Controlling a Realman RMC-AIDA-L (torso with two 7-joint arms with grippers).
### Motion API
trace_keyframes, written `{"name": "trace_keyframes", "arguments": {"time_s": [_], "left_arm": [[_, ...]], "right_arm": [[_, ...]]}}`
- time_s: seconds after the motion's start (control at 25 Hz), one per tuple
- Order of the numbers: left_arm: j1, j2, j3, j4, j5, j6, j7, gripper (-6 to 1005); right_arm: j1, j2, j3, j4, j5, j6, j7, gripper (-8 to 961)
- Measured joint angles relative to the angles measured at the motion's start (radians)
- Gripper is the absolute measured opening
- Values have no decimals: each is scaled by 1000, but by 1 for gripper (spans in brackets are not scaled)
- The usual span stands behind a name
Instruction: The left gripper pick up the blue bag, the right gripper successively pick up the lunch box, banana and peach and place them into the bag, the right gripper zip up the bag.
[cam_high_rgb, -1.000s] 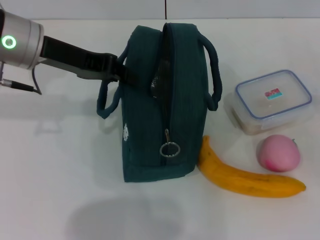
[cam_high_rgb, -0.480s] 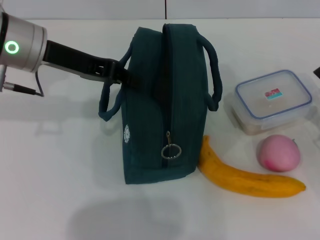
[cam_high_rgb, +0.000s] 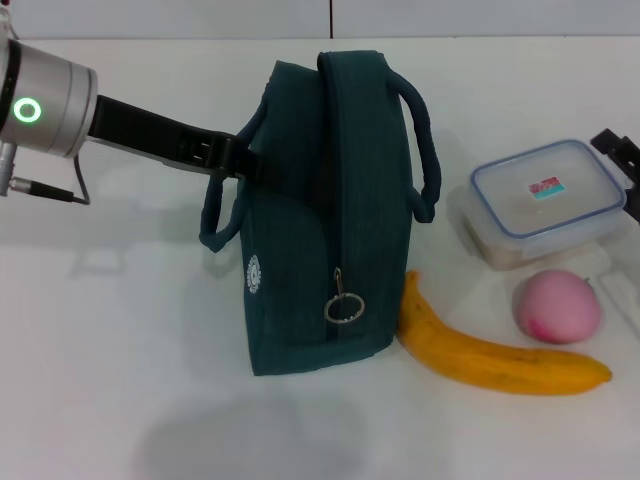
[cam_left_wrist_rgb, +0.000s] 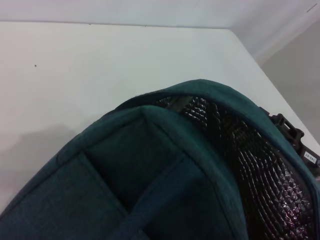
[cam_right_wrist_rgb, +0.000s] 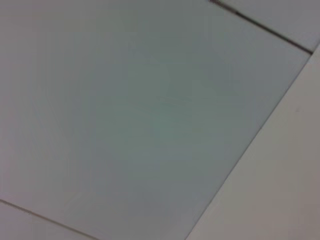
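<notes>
While the left gripper (cam_high_rgb: 238, 160) is clamping the blue bag's (cam_high_rgb: 330, 210) side mid-counter, the right gripper (cam_high_rgb: 622, 160) is showing at the right edge beside the lunch box (cam_high_rgb: 545, 200), can't tell its fingers. Next up, I'd guess: grabbing that box.

The left tool (cam_high_rgb: 243, 160) ends against the side of the bag (cam_high_rgb: 325, 210), so its fingertips are hidden by the fabric and handle. The right tool (cam_high_rgb: 622, 160) is cut off by the head view's right edge beside the lunch box (cam_high_rgb: 545, 200). The bag's body runs off the left wrist view.
</notes>
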Motion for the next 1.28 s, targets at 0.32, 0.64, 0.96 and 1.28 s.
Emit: {"name": "trace_keyframes", "arguments": {"time_s": [0.32,0.64,0.96,1.28], "left_arm": [[13,-4,0,0,-4,-2,4,53],[15,-4,-3,0,-5,-2,4,54],[15,-4,-2,0,-5,-2,4,54],[14,-4,0,0,-6,-14,9,54]], "right_arm": [[15,-3,-9,3,0,-2,11,785],[9,-4,-10,1,0,-7,12,780],[-12,-4,-6,-2,9,3,57,776],[-8,-6,-12,-7,0,6,66,445]]}}
